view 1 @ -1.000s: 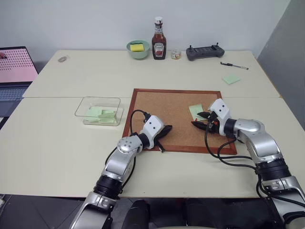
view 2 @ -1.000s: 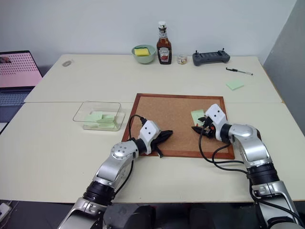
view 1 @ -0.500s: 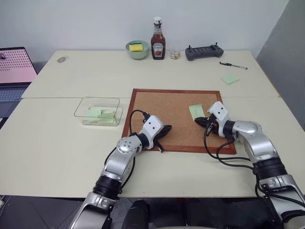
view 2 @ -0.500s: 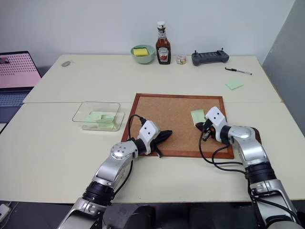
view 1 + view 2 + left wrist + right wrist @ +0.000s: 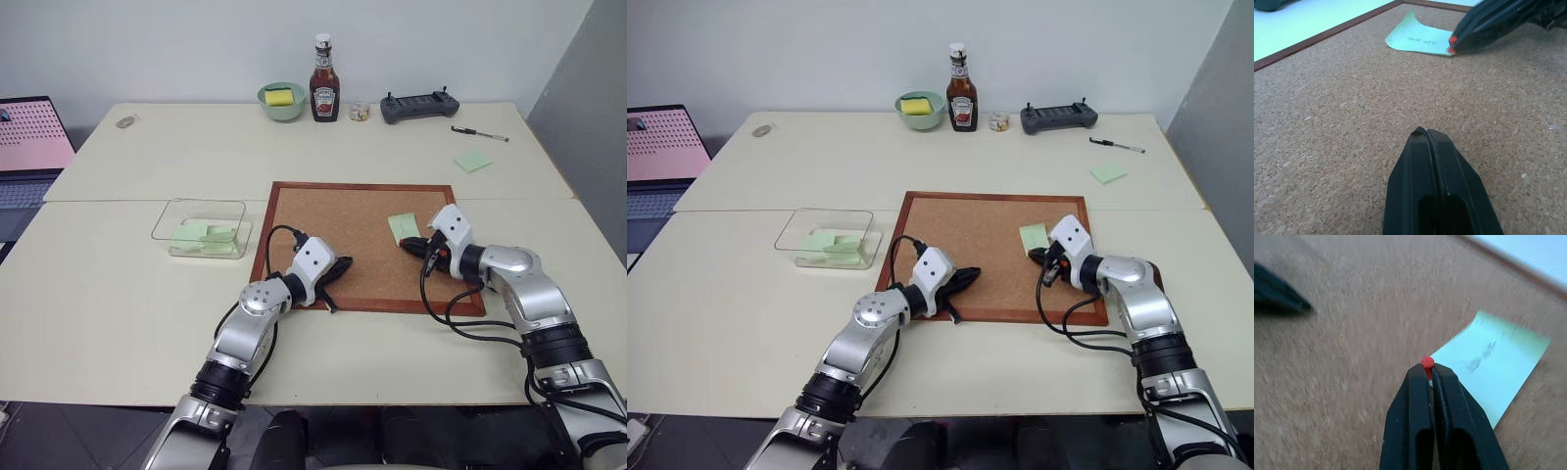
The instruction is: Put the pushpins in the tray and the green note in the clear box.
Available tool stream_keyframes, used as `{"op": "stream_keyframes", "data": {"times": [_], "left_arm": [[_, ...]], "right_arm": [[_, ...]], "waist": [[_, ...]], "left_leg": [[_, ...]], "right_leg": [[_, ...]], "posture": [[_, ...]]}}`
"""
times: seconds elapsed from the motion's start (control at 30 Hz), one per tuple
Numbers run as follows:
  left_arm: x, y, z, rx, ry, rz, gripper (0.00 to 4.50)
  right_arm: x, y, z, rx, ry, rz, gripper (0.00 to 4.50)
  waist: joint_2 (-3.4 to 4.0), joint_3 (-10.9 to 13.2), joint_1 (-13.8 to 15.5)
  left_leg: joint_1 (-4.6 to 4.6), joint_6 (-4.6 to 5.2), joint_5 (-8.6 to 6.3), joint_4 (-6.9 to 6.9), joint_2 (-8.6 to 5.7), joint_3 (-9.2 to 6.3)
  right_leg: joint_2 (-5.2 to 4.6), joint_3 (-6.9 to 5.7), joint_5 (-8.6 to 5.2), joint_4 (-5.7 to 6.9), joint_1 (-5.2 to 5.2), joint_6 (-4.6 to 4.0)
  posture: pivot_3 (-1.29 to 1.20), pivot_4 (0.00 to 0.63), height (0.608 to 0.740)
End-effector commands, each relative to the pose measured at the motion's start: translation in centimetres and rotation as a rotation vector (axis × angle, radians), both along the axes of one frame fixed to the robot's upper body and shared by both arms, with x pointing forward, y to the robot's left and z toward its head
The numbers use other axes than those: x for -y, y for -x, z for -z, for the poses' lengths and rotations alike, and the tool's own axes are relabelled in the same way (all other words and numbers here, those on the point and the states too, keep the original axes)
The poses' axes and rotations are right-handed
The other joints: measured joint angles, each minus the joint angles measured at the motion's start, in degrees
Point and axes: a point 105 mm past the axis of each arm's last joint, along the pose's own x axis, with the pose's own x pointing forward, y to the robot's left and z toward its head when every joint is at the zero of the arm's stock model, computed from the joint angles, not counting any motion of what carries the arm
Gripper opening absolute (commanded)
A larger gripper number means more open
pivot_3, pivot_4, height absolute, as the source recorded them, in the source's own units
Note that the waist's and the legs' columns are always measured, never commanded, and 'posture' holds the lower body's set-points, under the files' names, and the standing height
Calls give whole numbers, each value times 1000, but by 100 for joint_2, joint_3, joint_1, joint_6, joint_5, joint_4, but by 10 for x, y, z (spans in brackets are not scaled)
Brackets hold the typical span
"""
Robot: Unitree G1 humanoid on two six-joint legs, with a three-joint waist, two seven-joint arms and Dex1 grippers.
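The right gripper [image 5: 1429, 374] had its two black fingers pressed together on a tiny red plastic-headed pushpin [image 5: 1427, 363], whose head stuck out at the fingertips just above the near corner of the thin pale green paper note [image 5: 1493, 363]. That note lay flat on the large wood-framed cork board [image 5: 333, 220], toward its right side, with its far end curling up a little. The left gripper [image 5: 1426, 134] hovered low over the bare cork near the board's front left edge, fingers pressed together with nothing between them, well apart from the note. The shallow transparent plastic box [image 5: 202, 227] stood on the pale table [image 5: 127, 294] just left of the board, with several pale green slips already inside. I could not make out the small reddish-brown tray.
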Motion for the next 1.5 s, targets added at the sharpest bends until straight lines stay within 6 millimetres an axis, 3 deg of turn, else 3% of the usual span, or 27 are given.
{"op": "stream_keyframes", "data": {"times": [0.03, 0.33, 0.67, 0.9, 1.17, 1.5], "left_arm": [[0, 7, 24, -91, -29, -8, 0], [-1, 4, 10, -145, 79, -34, 0], [-22, -1, -51, -123, 241, -100, 1726], [-23, 0, -61, -94, 218, -105, 2998], [-11, -7, -76, -80, 283, -138, 4434], [9, -14, -102, -303, 584, -117, 4477]], "right_arm": [[-3, 2, -31, 90, -23, -33, 46], [-9, 10, -36, 103, -1, -80, 46], [-23, 16, -31, 114, -8, -106, 0], [-27, 14, -35, 133, -14, -120, 0], [-32, 17, -43, 175, -23, -139, 0], [-39, 26, -56, 268, -2, -182, 0]], "waist": [[0, 0, 0], [0, 0, 0], [-18, 14, -17], [-23, 17, -6], [-30, 21, -1], [-39, 26, -9]], "left_leg": [[1, 0, 0, 0, 0, 0], [1, 0, 0, 1, -1, 0], [-9, 0, 0, 0, 5, -1], [-11, -1, 0, 1, 3, -1], [-13, -1, 0, 1, 3, -1], [-20, -1, 0, 2, 4, -2]], "right_leg": [[0, 0, 0, 0, 1, 0], [0, 0, 0, 0, 3, 0], [4, -1, 0, 8, -15, 0], [3, -1, 0, 6, -14, 0], [3, -1, 0, 5, -15, 0], [3, -3, 0, 1, -18, 0]], "posture": [[0, 150, 740], [0, 150, 740], [0, 150, 740], [0, 150, 740], [0, 150, 740], [0, 150, 740]]}}
